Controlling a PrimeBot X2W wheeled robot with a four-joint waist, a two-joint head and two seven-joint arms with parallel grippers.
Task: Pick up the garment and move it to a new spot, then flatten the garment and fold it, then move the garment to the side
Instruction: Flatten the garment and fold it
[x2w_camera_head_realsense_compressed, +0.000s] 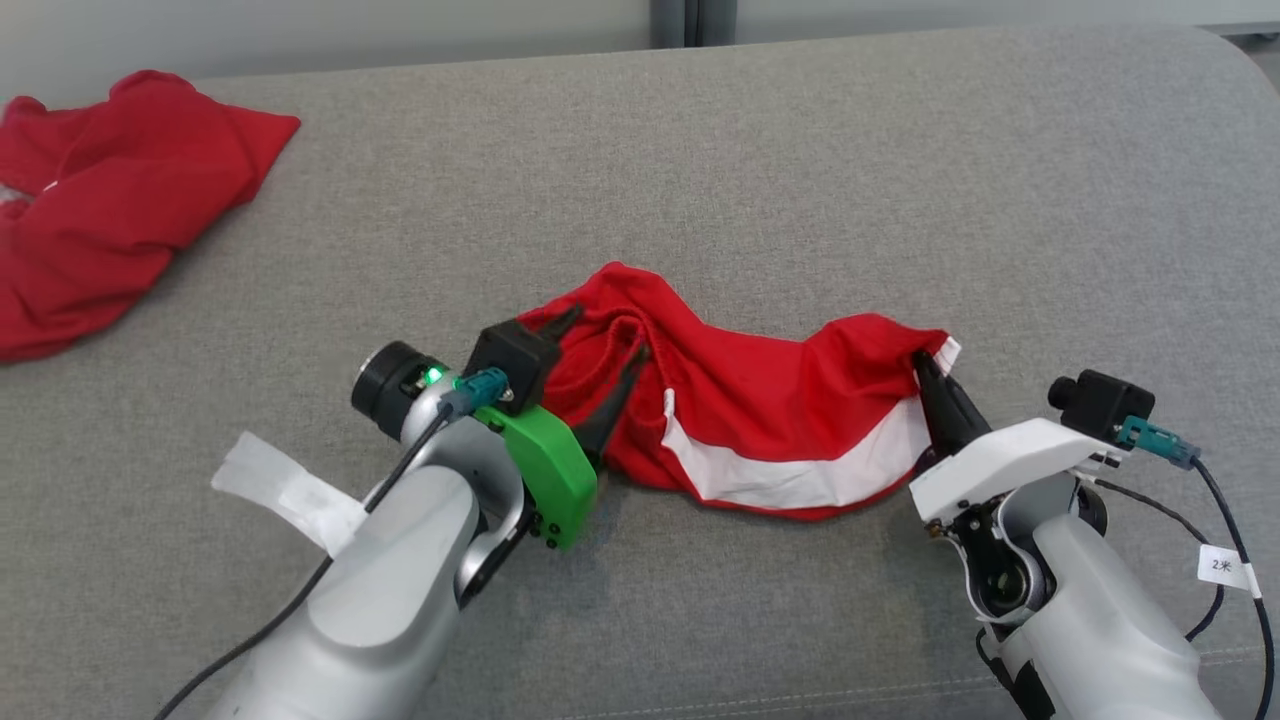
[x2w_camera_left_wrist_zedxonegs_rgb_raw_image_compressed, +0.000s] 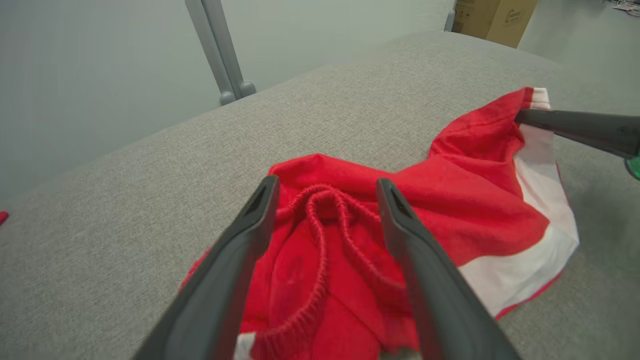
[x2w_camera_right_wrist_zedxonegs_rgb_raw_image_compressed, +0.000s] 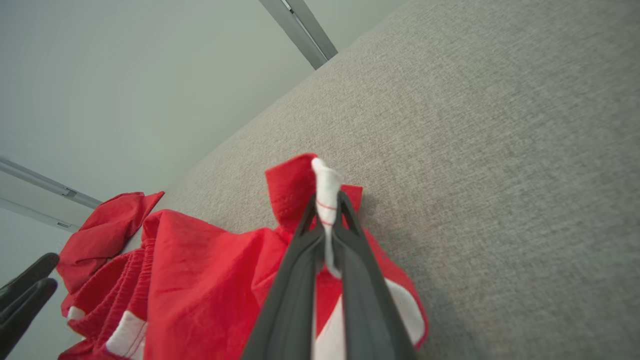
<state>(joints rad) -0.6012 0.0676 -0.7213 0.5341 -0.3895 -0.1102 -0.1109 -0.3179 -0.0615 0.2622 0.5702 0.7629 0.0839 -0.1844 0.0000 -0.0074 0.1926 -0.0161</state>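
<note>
1. The left pincer (x2w_camera_head_realsense_compressed: 607, 335) stands wide and holds nothing. Its two dark fingers straddle the gathered waistband (x2w_camera_left_wrist_zedxonegs_rgb_raw_image_compressed: 320, 235) of the garment (x2w_camera_head_realsense_compressed: 760, 400), low over the cloth; whether the tips touch it I cannot tell.
2. The right pincer (x2w_camera_head_realsense_compressed: 922, 362) is clamped tight on the garment's far corner, with a pinch of white trim (x2w_camera_right_wrist_zedxonegs_rgb_raw_image_compressed: 327, 185) standing up between its fingers.
3. The garment, red shorts with a white stripe (x2w_camera_head_realsense_compressed: 800, 475), lies bunched on the grey upholstered surface (x2w_camera_head_realsense_compressed: 800, 150) between the two arms. It is humped at the waistband end, sagging in the middle and lifted a little at the held corner.
4. A second red garment (x2w_camera_head_realsense_compressed: 110, 200) lies crumpled well apart at the far left and plays no part here.
5. Step in hand, as I judge it: the shorts sit at their spot and flattening is starting, since one end is gripped and nothing is spread or folded yet.
6. The next move probably calls for the left pincer to close on the waistband edge, taking one layer rather than the whole bunch. Both arms would then draw apart and lay the cloth down smooth.
</note>
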